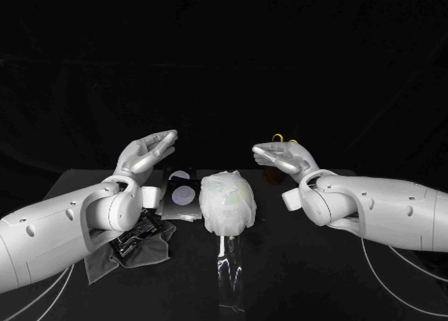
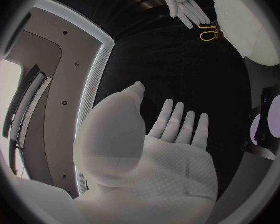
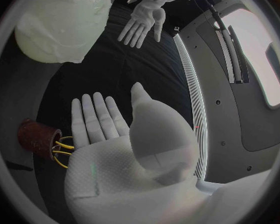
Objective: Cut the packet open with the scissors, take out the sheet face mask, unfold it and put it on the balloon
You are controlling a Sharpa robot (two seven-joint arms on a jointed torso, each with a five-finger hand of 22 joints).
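The pale balloon stands upright on a clear stand at the table's middle, with the wrinkled white sheet mask lying over its front. The balloon is seen in both wrist views. The cut packet, dark with a white oval, lies just left of the balloon. Yellow-handled scissors stand in a brown cup behind my right hand. My left hand is raised left of the balloon, fingers straight and apart, holding nothing. My right hand hovers to the balloon's right, also holding nothing.
A grey cloth and some black items lie under my left forearm. A white part of my left wrist shows beside the packet. The table's far edge runs behind both hands.
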